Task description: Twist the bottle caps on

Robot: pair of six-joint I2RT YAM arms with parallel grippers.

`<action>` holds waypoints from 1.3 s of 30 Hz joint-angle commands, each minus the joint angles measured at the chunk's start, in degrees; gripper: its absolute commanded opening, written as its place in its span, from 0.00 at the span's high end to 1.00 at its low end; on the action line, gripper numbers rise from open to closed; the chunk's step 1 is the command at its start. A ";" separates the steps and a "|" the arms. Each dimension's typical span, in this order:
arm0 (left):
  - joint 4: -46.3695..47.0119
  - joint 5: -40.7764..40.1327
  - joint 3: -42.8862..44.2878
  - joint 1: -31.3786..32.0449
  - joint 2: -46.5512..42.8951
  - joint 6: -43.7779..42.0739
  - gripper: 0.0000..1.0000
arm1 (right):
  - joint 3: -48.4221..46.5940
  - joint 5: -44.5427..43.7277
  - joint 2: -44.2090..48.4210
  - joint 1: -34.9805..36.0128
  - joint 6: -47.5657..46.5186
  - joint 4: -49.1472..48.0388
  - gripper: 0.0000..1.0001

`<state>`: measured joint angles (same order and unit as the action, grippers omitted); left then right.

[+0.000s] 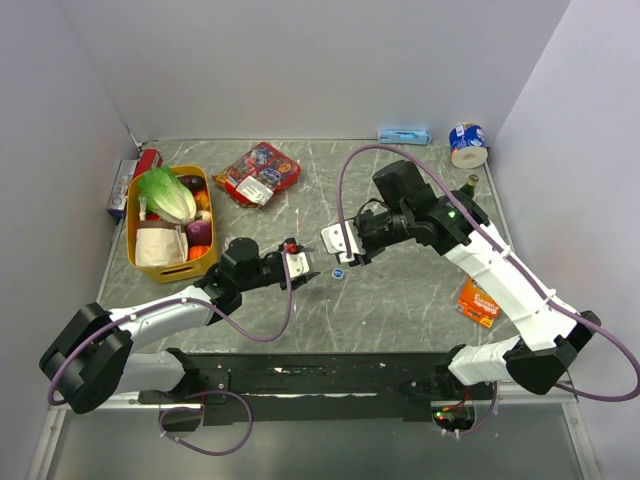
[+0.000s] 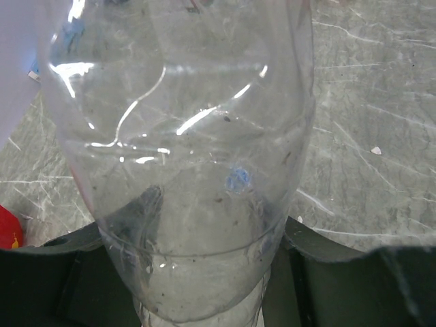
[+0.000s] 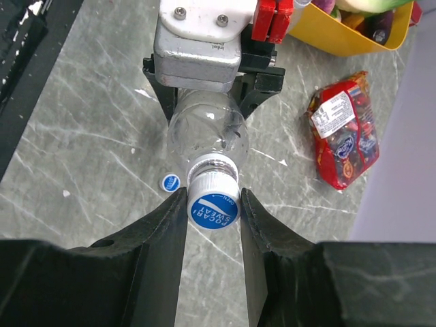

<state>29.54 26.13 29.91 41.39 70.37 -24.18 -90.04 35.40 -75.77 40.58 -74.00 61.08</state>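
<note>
Both arms reach inward over the middle of the table (image 1: 400,300), wrists facing; the left gripper (image 3: 208,102) clasps a clear bottle (image 3: 208,133) held roughly upright; the right gripper (image 3: 213,197) pinches the blue cap (image 3: 213,211) on its neck; a second cap (image 3: 170,182) lies loose below.

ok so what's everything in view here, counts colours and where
clear bottle: 1, colourless, held roughly upright between the two grippers
bottle cap: 1, blue, on that bottle's neck
loose bottle cap: 1, blue, on the table below the bottle
basket: 1, yellow, left side, holding vegetables
snack packet: 1, red, far middle
orange packet: 1, orange, right side
blue packet: 1, light blue, back edge
round tin: 1, blue and white, far right corner
red canister: 1, red, behind the basket
green bottle: 1, green, mostly hidden behind the right arm
table: 1, grey marbled
left gripper: 1, black, shut on the clear bottle's body
right gripper: 1, black, shut on the bottle cap
</note>
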 commanded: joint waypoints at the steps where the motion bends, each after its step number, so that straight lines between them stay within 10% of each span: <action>1: 8.07 2.52 2.78 -0.25 -0.32 0.98 0.99 | -0.75 2.31 -0.52 0.47 2.20 2.64 0.67; 25: 0.44 6.56 6.56 -0.34 1.00 -9.39 0.99 | 9.00 -1.12 5.19 1.35 -14.15 0.01 0.65; 39: 7.54 3.94 3.40 -0.52 -0.41 -7.02 0.99 | 1.36 0.81 -1.40 1.26 3.06 0.62 0.64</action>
<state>24.88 27.99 32.10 40.29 72.27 -31.81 -86.70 34.09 -74.78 41.28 -78.13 60.73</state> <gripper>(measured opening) 0.570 0.405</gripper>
